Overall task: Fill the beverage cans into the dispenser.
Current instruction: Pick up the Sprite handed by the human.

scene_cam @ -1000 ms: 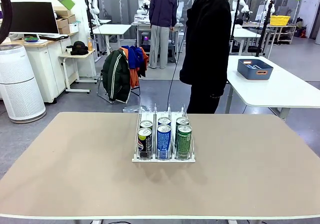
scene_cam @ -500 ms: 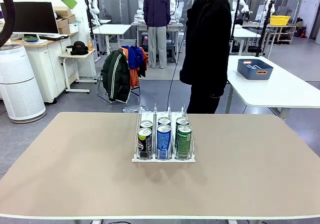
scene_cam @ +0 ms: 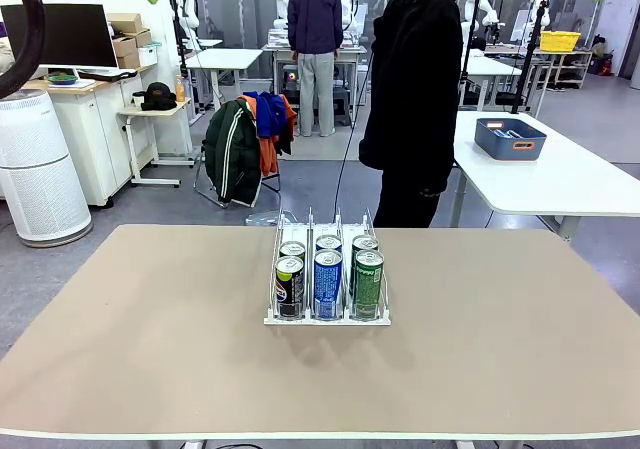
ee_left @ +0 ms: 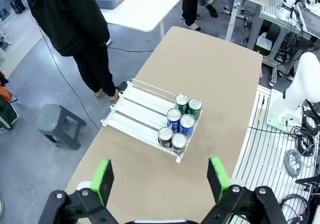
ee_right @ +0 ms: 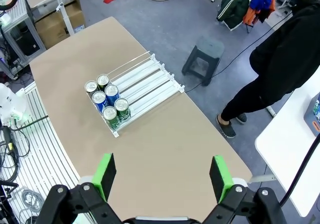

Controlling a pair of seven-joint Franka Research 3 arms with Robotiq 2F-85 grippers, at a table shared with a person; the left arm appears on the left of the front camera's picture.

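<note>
Your left pincer [ee_left: 160,178] climbs higher above the dispenser [scene_cam: 327,320], jaws spread wide; your right pincer [ee_right: 162,178] hangs released too; six beverage cans [scene_cam: 328,284] stay put inside it.

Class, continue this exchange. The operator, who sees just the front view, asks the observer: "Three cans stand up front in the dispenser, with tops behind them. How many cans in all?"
Observer: Six cans, two per lane, seen from above.
Operator: Is there room behind them?
Observer: Yes. The far stretch of the dispenser is bare in all three lanes.
Operator: I only see green pads at my top corners. How are the hands?
Observer: The left hand and the right hand are both open, looking down from high up.
</note>
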